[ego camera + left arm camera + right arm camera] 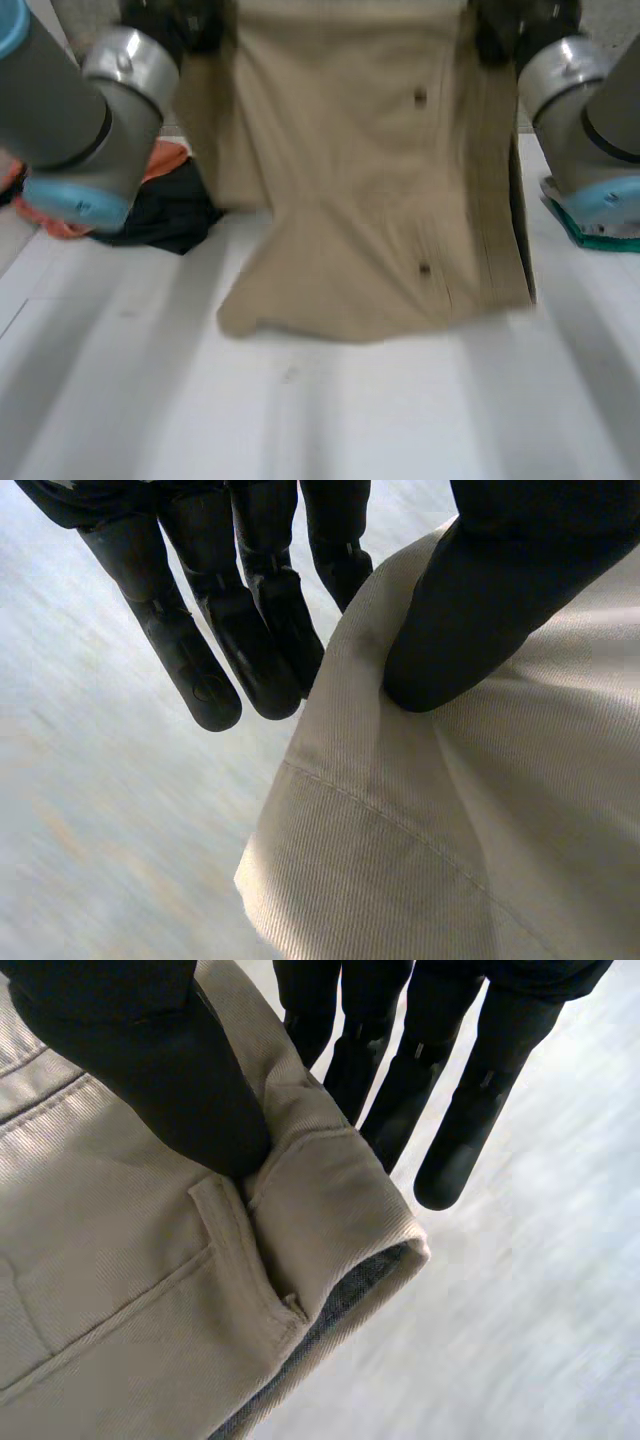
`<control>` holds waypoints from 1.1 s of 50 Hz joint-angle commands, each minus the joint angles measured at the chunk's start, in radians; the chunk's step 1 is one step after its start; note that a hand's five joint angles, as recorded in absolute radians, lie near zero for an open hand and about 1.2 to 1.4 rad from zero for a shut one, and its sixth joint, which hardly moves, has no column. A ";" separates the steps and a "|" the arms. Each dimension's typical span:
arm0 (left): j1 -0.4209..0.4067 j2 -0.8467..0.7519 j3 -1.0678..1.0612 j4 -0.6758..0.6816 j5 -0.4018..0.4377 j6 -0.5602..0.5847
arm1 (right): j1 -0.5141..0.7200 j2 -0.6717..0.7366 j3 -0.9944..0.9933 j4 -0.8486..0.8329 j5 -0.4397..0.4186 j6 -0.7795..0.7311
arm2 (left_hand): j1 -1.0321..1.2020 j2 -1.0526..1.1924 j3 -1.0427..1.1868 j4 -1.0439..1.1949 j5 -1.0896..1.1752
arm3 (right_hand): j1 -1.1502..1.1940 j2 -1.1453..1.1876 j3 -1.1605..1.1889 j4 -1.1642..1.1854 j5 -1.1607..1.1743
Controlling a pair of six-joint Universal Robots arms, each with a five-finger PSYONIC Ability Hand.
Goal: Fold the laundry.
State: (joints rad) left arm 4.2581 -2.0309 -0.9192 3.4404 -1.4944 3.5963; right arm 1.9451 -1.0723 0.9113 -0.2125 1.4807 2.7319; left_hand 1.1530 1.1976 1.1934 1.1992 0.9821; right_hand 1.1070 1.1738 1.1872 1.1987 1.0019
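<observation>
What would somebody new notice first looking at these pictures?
A big beige garment hangs at the middle of the head view, its lower end in the air above the white table. The left robot hand and the right robot hand each pinch an edge of it between thumb and fingers. A black and orange heap of clothes lies by the left arm, a teal cloth by the right arm.

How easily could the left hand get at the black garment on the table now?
Probably not yet. The left hand pinches an edge of the beige trousers between thumb and fingers. The black garment lies uncovered beside the left arm, so releasing first should open the way.
</observation>
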 commanded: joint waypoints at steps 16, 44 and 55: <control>-0.040 0.296 -0.533 0.172 -0.093 0.007 | -0.005 0.066 0.052 -0.217 -0.227 0.187 | 0.243 0.199 0.203 0.197 0.240 | 0.289 0.222 0.209 0.198 0.220; -0.185 0.416 -0.988 -0.483 -0.196 -0.077 | -0.023 -0.276 0.779 0.542 -0.129 -0.267 | 0.243 0.199 0.203 0.197 0.240 | 0.289 0.222 0.209 0.198 0.220; -0.204 0.428 -0.969 -0.561 -0.164 -0.120 | -0.029 -0.379 0.920 0.529 -0.108 -0.368 | -0.373 -0.418 -0.414 -0.419 -0.377 | 0.289 0.222 0.209 0.198 0.220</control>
State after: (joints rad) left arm 4.0491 -1.5998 -1.9093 2.8878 -1.6639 3.4744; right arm 1.9214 -1.4308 1.8051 0.3357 1.3716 2.3868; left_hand 1.0948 1.0970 1.0947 1.0958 0.9166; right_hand 1.1071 1.1831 1.1914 1.1990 1.0070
